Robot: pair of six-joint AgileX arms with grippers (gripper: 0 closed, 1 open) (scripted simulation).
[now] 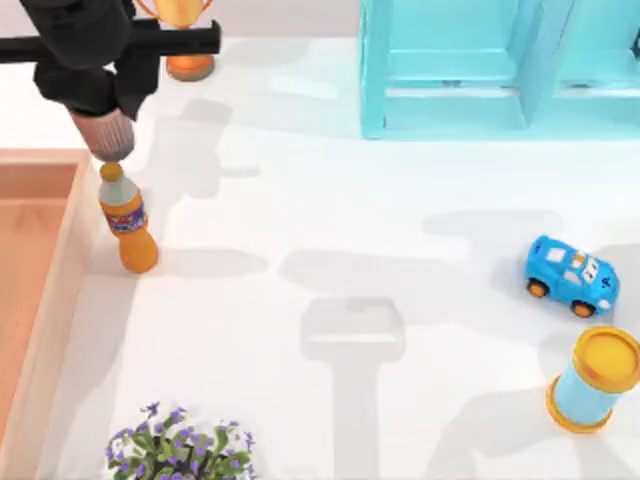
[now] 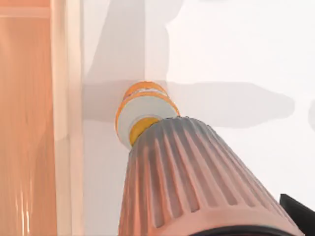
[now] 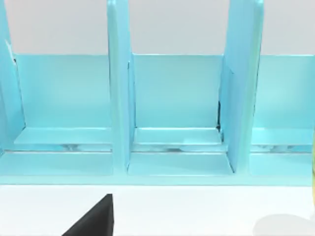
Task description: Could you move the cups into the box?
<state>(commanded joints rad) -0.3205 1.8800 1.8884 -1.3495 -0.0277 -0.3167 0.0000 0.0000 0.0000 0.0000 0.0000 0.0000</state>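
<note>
My left gripper (image 1: 104,100) is shut on the pinkish ribbed cup (image 1: 109,136), which hangs mouth-down in the air at the far left of the table. In the left wrist view the cup (image 2: 197,182) looms close, directly over the cap of an orange bottle (image 2: 143,109). The peach-tan wooden box (image 1: 62,262) lies at the table's left edge, its right wall (image 2: 66,123) just left of the cup and bottle. A dark part of my right gripper (image 3: 93,221) faces the turquoise shelf.
The orange bottle (image 1: 127,218) stands a little to the right of the box's right wall. A golden trophy (image 1: 186,40) stands at the back. A turquoise shelf unit (image 1: 470,70) spans the back right. A blue toy car (image 1: 570,275), a blue yellow-lidded cylinder (image 1: 594,380) and flowers (image 1: 180,448) sit nearer.
</note>
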